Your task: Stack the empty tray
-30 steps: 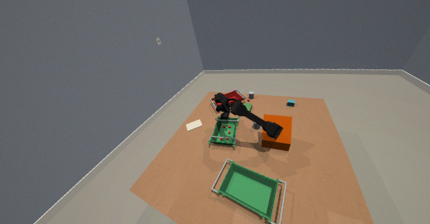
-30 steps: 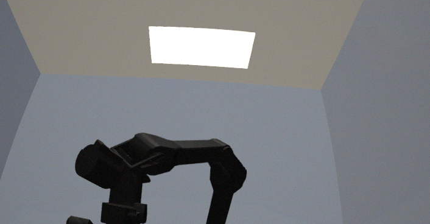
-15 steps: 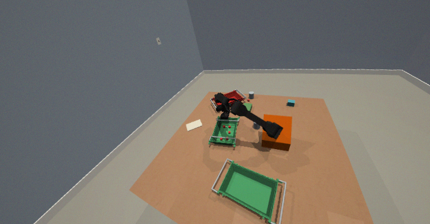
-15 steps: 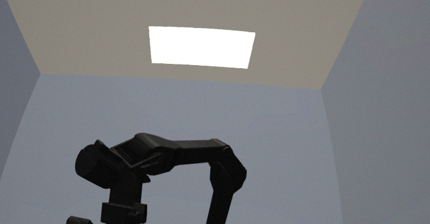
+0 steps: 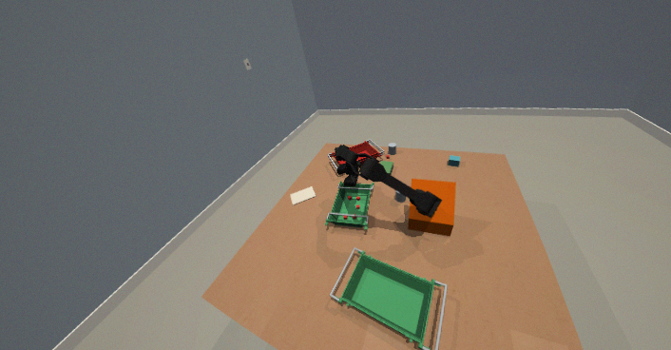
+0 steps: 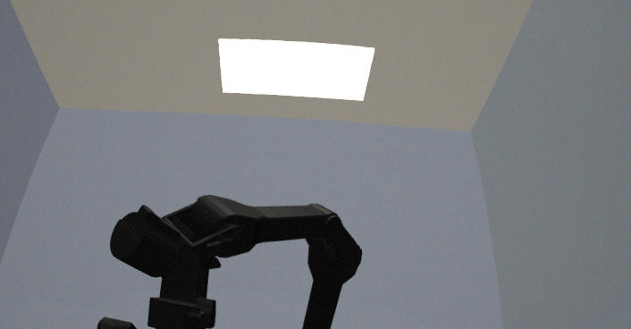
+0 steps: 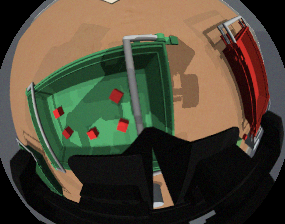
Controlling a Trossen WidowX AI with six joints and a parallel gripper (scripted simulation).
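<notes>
The loaded green tray (image 5: pixel 344 205) (image 7: pixel 83 100) holds several small red blocks (image 5: pixel 357 204) (image 7: pixel 116 96). Its far bar (image 5: pixel 355 188) (image 7: pixel 132 80) lies in across the top near the far end. Its near bar (image 5: pixel 348 215) (image 7: pixel 34 97) lies in across the near end. My gripper (image 5: pixel 350 183) (image 7: pixel 149 131) is shut with nothing seen between the fingers. The fingertips are over the far end by the far bar and hide part of it in the wrist view; contact is unclear. The empty green tray (image 5: pixel 390 297) stands nearer the top camera, with its own bars swung out.
A red tray (image 5: pixel 371 151) (image 7: pixel 250 75) stands beyond the loaded tray. An orange box (image 5: pixel 432 190) is on the right, under the arm's base. A white card (image 5: pixel 302 195) lies left. Two grey cylinders (image 5: pixel 392 148) (image 5: pixel 400 196) and a cyan block (image 5: pixel 454 161) stand on the table.
</notes>
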